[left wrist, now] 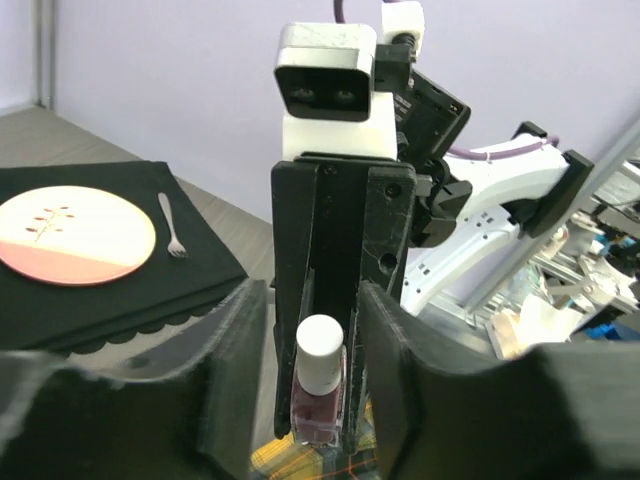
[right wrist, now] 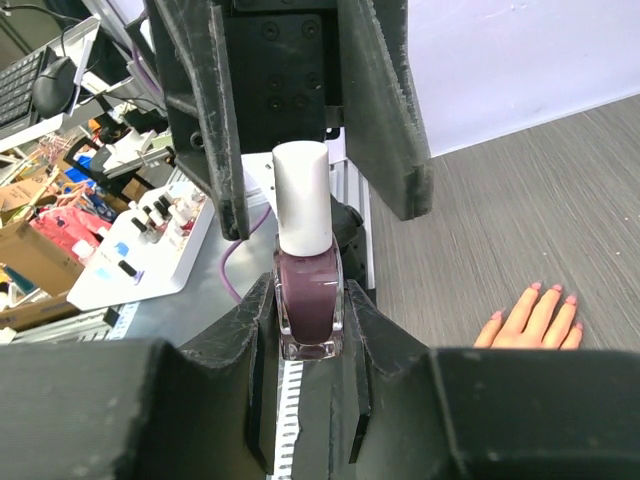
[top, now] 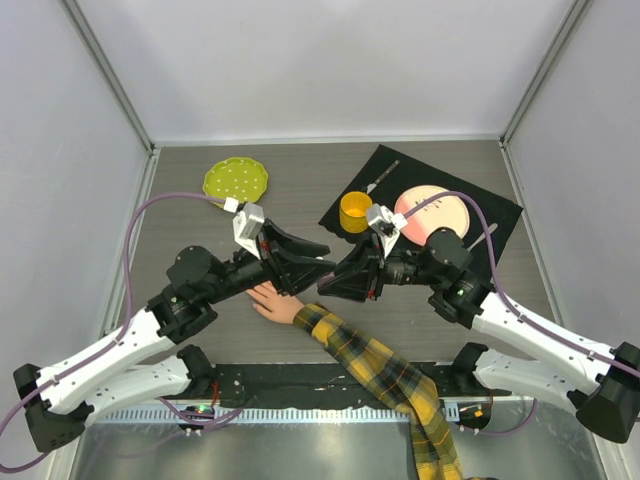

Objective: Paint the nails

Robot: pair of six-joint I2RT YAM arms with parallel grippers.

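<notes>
A nail polish bottle (right wrist: 308, 300) with dark purple polish and a white cap (left wrist: 320, 352) is held upright in my right gripper (right wrist: 308, 318), which is shut on its glass body. My left gripper (left wrist: 312, 305) is open, its fingers (right wrist: 205, 110) on either side of the cap without touching it. Both grippers meet over the table's middle: the left gripper (top: 318, 266) and the right gripper (top: 338, 282). The peach mannequin hand (top: 272, 302) lies flat below them, with a yellow plaid sleeve (top: 380, 370). Its pink nails (right wrist: 553, 291) show in the right wrist view.
A green dotted plate (top: 236, 180) sits at the back left. A black mat (top: 495, 212) at the back right carries a pink plate (top: 425, 205), a yellow cup (top: 355, 211) and a small fork (left wrist: 172, 225).
</notes>
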